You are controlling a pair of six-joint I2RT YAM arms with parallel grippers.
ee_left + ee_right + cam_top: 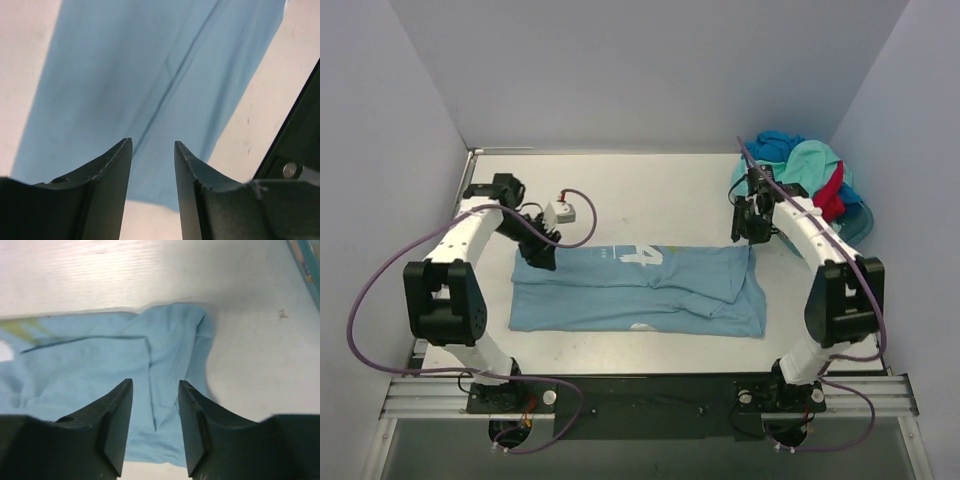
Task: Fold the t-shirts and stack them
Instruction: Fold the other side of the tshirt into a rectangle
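A light sky-blue t-shirt (640,290) with white print lies folded lengthwise across the middle of the table. My left gripper (538,255) is open and empty just above the shirt's far left corner; the left wrist view shows the cloth (150,75) between and beyond the fingers. My right gripper (752,232) is open and empty over the shirt's far right corner, where a folded sleeve (175,335) lies. A pile of mint-green, red and deeper blue t-shirts (807,170) sits at the far right.
The pile of shirts rests in a teal tub (857,218) at the back right corner; its rim shows in the right wrist view (305,260). A small white box (560,211) with a cable is mounted on the left gripper's wrist. Grey walls enclose the table.
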